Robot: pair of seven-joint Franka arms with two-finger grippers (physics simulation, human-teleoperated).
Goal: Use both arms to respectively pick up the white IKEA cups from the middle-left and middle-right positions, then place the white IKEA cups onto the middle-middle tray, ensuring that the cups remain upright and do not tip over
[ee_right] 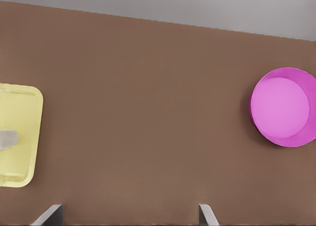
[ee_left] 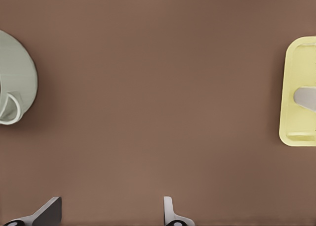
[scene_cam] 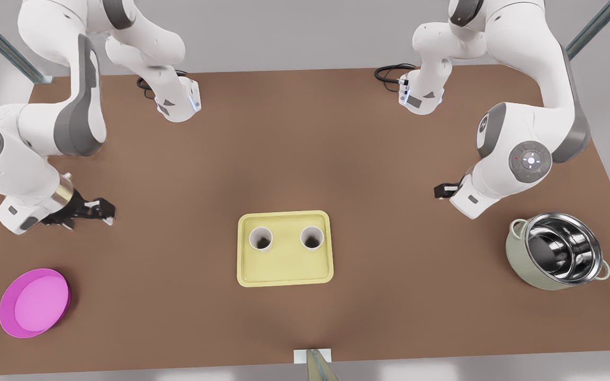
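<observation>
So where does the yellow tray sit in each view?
Front view: tray in the middle of the table.
Left wrist view: tray cut by the frame edge, across bare table from the pot.
Right wrist view: tray cut by the edge, across from the pink dish.
Shared landmark: a white cup on the tray.

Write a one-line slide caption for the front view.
Both white cups stand upright on the yellow tray; both arms wait apart.

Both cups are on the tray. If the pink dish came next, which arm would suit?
The right one, probably: its open end effector hangs on the dish's side; the left end effector is across, near the pot.
</observation>
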